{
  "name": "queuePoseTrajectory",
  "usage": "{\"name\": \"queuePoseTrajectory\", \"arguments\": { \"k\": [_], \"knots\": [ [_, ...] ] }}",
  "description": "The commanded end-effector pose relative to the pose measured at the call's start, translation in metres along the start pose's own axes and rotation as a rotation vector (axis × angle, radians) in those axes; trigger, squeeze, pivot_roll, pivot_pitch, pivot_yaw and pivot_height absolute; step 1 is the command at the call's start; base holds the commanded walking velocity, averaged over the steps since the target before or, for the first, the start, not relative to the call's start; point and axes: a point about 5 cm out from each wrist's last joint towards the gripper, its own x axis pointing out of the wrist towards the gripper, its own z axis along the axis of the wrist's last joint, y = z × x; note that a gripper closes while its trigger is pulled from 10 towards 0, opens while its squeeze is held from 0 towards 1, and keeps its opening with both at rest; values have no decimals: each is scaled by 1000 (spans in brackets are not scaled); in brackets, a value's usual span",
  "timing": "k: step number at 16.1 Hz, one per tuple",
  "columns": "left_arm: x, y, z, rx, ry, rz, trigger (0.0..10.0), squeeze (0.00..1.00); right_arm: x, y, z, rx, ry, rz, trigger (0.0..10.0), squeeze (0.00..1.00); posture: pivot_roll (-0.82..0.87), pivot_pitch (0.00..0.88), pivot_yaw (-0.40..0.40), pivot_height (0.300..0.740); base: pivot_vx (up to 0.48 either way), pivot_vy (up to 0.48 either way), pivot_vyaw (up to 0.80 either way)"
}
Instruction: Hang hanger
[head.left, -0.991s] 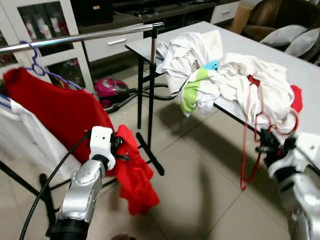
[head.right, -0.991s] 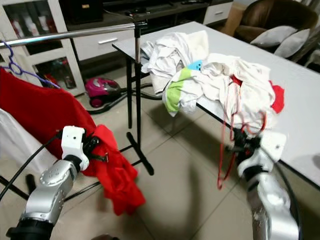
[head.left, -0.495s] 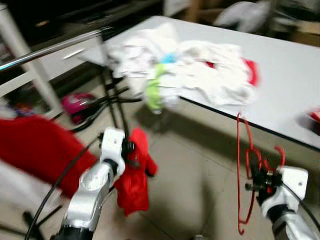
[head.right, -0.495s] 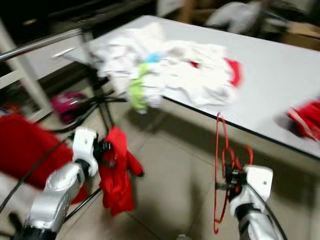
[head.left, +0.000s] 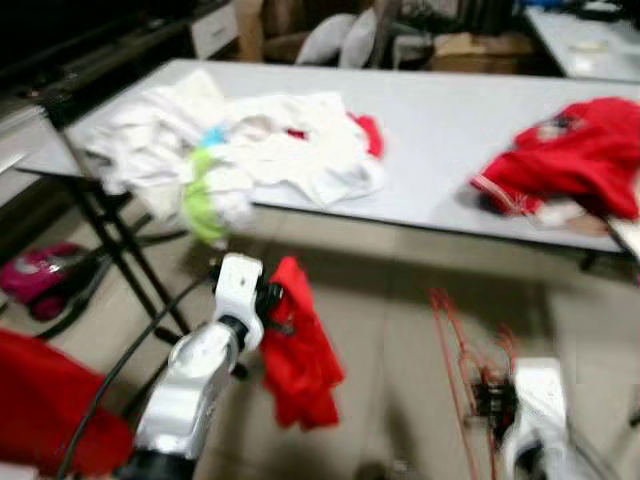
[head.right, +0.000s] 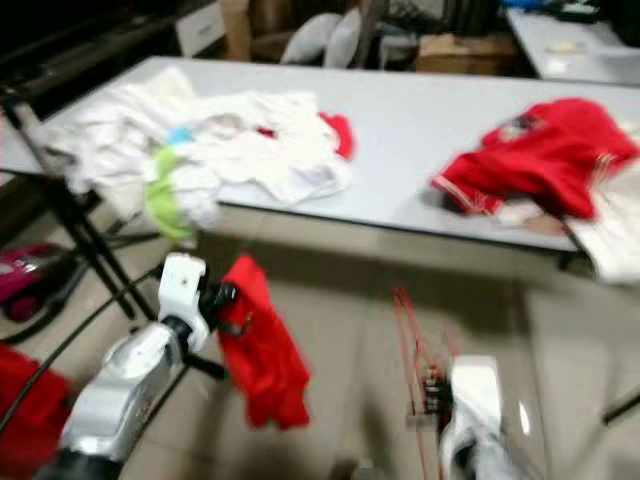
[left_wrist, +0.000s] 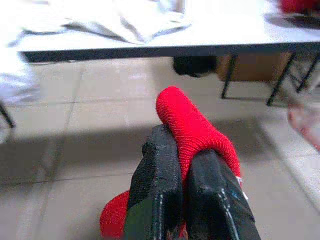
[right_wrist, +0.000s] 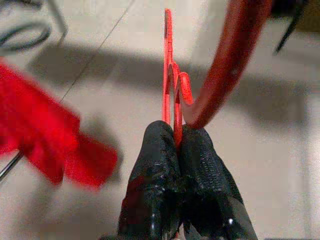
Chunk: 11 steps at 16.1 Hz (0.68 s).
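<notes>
Over a tiled floor beside a long grey table, both arms reach forward and each grips something red. On the robot's left, the left gripper has its two black fingers pressed together on a fold of a red garment, which hangs limp from the pinch down toward the floor. The knit fabric bulges up between and over the fingertips in the left wrist view. On the right and lower down, the right gripper is clamped on a thin red hanger; its fingers meet around the wire, and the hook curves up and away just past them. In the head views the hanger stands roughly upright above that gripper, though blur makes its outline faint.

On the table, toward its left end, lies a heap of white clothes with a green patch drooping over the edge and a bit of red showing at its far side. Well apart from it, near the right end, sits a second red garment with white trim. Black legs of a rack stand at the left beside the table, a pink vacuum cleaner lies on the floor behind them, and more red cloth shows at the lower left corner. Grey cushions rest beyond the table.
</notes>
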Motion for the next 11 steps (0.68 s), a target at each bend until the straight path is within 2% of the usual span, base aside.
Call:
{"name": "queuePoseTrajectory", "arguments": {
  "k": [1, 2, 3, 5, 7, 9, 10, 11],
  "knots": [
    [-2, 0, 6, 35, -20, 7, 10000, 0, 0, -3, 6, 0, -20, -14, 10000, 0, -158, 0, 55, 740, 0, 0, -788],
    [-3, -6, 5, 52, -18, -8, 10000, 0, 0, -5, 10, -7, -29, -18, 10000, 0, -168, 0, 52, 740, 0, 0, -788],
    [-3, -12, 4, 30, -23, -32, 10000, 0, -4, -6, 16, 14, -66, -40, 10000, 0, -177, 0, 56, 740, 0, 0, -788],
    [2, -11, 4, 21, -8, -28, 10000, 0, -11, -3, 23, 33, -92, -53, 10000, 0, -204, 0, 78, 740, 0, 0, -788],
    [10, -8, 9, 39, -35, -29, 10000, 0, -5, 0, 16, 50, -79, -59, 10000, 0, -212, 0, 108, 740, 0, 0, -800],
    [18, -14, 20, 47, -62, -48, 10000, 0, -7, -6, 19, 36, -87, -75, 10000, 0, -217, 0, 107, 740, 0, 0, -794],
    [22, -13, 23, 85, -77, -42, 10000, 0, -7, -7, 21, 31, -91, -88, 10000, 0, -211, 0, 112, 740, 0, 0, -800],
    [23, -14, 29, 69, -106, -44, 10000, 0, -8, -6, 26, 38, -115, -73, 10000, 0, -203, 0, 112, 740, 0, 0, -788]
  ]
}}
